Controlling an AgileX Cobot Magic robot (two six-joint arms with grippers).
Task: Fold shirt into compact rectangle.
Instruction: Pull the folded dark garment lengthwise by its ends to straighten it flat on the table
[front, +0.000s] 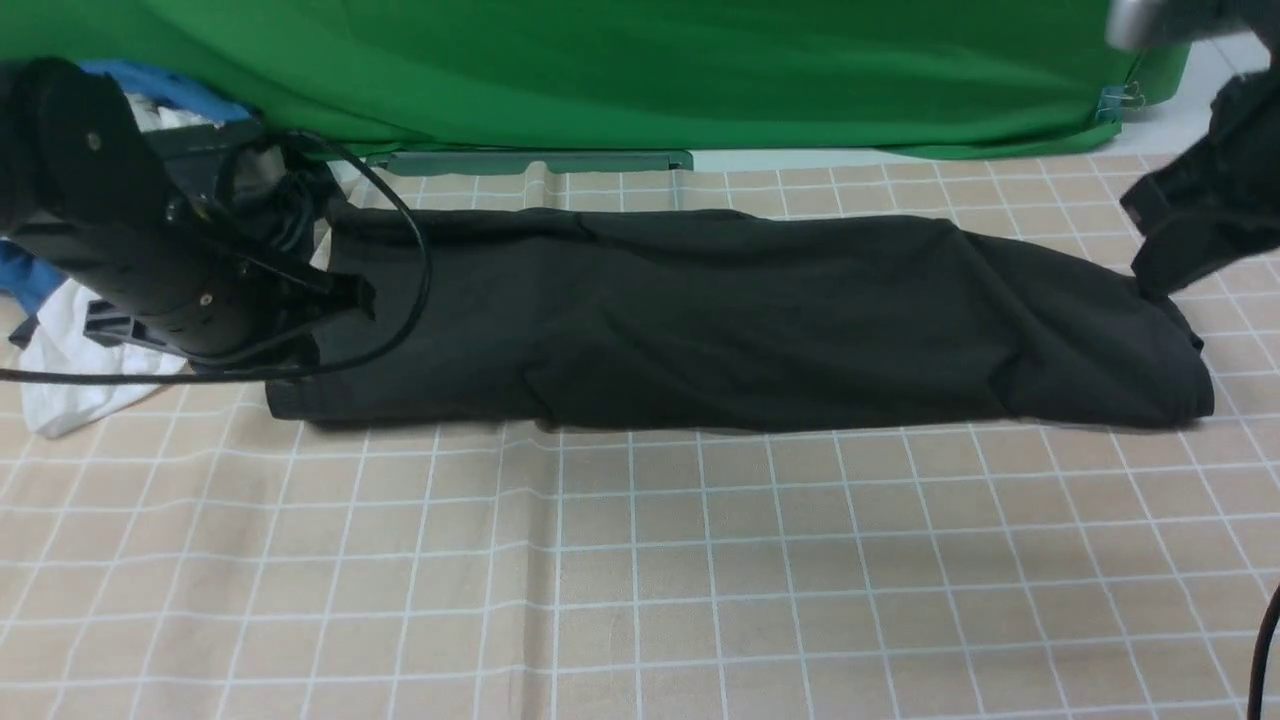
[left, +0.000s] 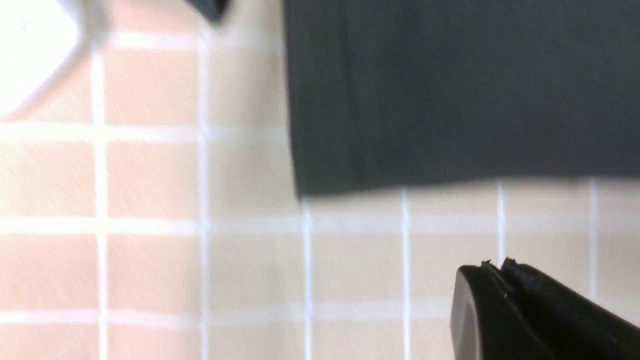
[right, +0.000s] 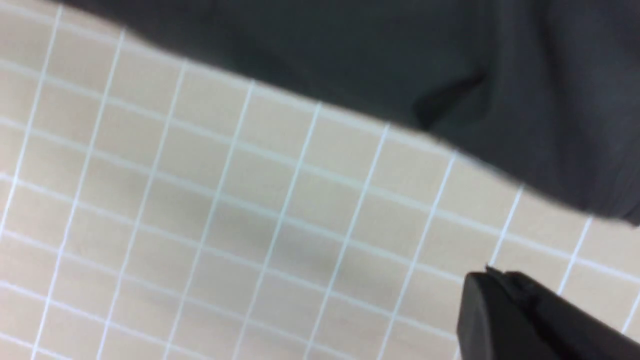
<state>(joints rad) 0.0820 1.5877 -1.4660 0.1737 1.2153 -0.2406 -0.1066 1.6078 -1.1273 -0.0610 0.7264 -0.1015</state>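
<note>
We list: white and blue garments (front: 62, 400) heaped beside the left gripper (front: 355, 295); green backdrop (front: 640, 70) beyond it; checked tablecloth (front: 640, 570) beneath it.

This is a robotics lab set up for recording, not a home or a shop. A green backdrop (front: 640, 70) of draped fabric closes off the whole 12 o'clock side, and a binder clip (front: 1125, 97) holds it at about 1 o'clock. The worktop (front: 640, 580) is covered with a beige cloth printed with a regular white grid, its fold creases showing. Two black robot arms reach in: the left arm (front: 130, 250) at 9 o'clock, with a loose black cable (front: 427, 272) looping off it, and the right arm (front: 1210, 220) at 3 o'clock. A heap of garments (front: 70, 400), white and blue, sits at 9 to 10 o'clock. A black shirt (front: 720, 320) lies stretched across the grid.
</note>
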